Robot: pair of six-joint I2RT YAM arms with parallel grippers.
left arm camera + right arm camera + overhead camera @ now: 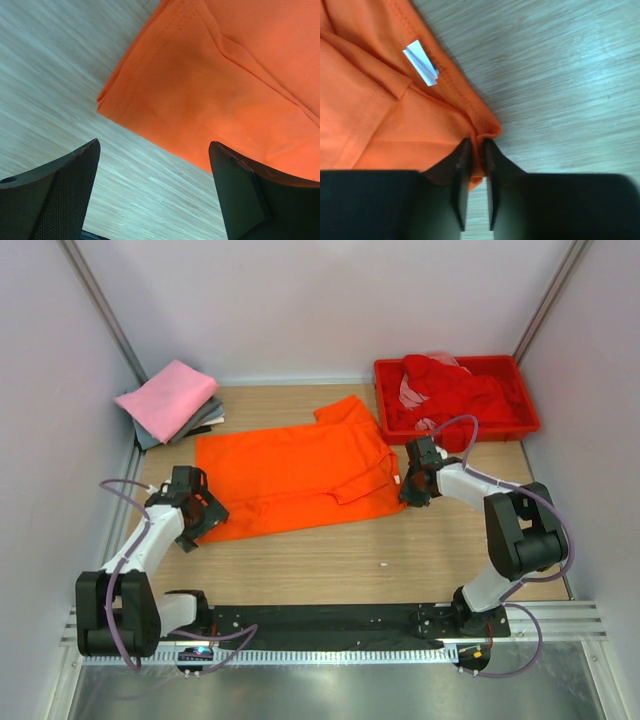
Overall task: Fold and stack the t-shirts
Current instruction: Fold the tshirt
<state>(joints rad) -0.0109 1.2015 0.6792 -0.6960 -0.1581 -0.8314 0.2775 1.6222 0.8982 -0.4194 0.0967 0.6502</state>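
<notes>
An orange t-shirt lies spread on the wooden table, folded partly over itself, with a white label near its right edge. My right gripper is shut on a pinch of the orange t-shirt's edge at its right side. My left gripper stands open at the shirt's near-left corner, fingers wide apart, one over the cloth and one over bare wood. A folded pink t-shirt tops a small stack with a grey one at the back left. Red t-shirts lie crumpled in the tray.
A red plastic tray sits at the back right against the wall. White walls close in the table on three sides. Bare wood stretches between the orange shirt and the arm bases.
</notes>
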